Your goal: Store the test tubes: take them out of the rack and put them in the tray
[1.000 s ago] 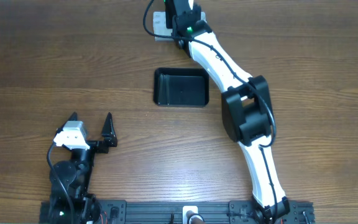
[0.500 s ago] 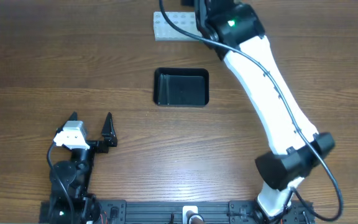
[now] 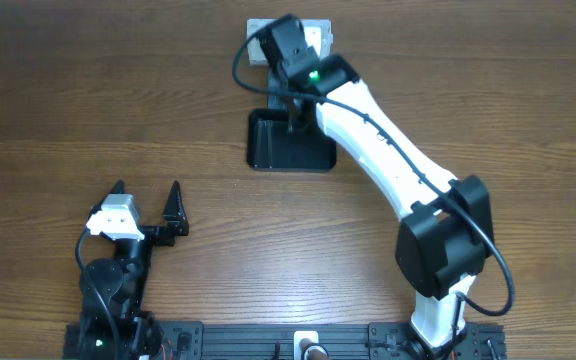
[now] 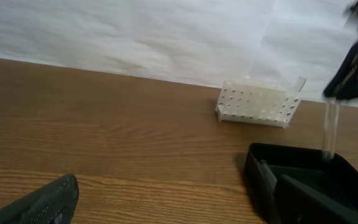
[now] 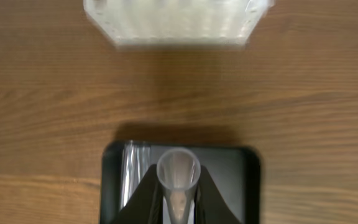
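**Tube held upright over the tray**

A clear test tube [image 5: 178,169] hangs upright with its open mouth upward, clamped between the two dark fingers of the right gripper [image 5: 178,194]. In the right wrist view it is over the black rectangular plastic tray [image 5: 248,186], inside the tray's outline and nearer the wall that faces the rack. The left wrist view shows the tube's lower end [image 4: 330,134] reaching down to about the tray's rim [image 4: 260,177]; whether it touches the tray floor cannot be told.

A second clear tube [image 5: 130,177] lies flat in the tray, along a side wall, just beside the held one.

The white perforated plastic rack [image 5: 179,22] stands on the table just beyond the tray, apart from it with a strip of bare wood between. One more clear tube [image 4: 299,83] sticks up at a corner of the rack.

In the top view the right arm reaches from its base at the lower right across to the tray [image 3: 256,150] and rack [image 3: 256,48] at the upper middle.

The left gripper [image 3: 146,190] is well apart from all this, near its own base at the lower left, its fingers spread wide and holding nothing.

Everything rests on a brown wood-grain table [image 3: 68,100], with a white wall [image 4: 135,31] behind the rack.
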### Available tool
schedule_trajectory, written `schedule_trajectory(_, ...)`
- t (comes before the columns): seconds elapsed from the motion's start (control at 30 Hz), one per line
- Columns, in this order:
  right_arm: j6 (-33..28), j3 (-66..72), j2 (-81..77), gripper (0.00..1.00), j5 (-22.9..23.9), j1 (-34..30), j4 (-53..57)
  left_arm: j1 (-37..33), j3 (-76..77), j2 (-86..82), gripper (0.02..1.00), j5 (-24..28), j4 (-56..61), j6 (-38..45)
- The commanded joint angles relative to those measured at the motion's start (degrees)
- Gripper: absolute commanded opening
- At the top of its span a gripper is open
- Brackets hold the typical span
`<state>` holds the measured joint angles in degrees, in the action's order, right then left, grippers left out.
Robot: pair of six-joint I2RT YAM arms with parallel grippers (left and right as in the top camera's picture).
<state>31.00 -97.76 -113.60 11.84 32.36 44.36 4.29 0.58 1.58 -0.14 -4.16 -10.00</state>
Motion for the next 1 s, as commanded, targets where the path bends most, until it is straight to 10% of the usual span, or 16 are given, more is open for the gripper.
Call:
schedule_trajectory(0.03, 3.3, 5.7, -0.2, 0.084, -1.5, 0.3, -5.9, -0.5, -0.2, -0.3, 1.0, 0.7, -0.2, 1.0)
schedule_trajectory(0.7, 5.2, 6.3, -7.8, 0.112, -2.4, 1.4, -7.2, -0.5, -0.2, -0.3, 1.0, 0.7, -0.2, 1.0)
schedule_trajectory(1.0, 5.1, 6.1, -7.7, 0.391, -2.6, 2.0, -7.2, -0.5, -0.2, -0.3, 1.0, 0.7, -0.2, 1.0)
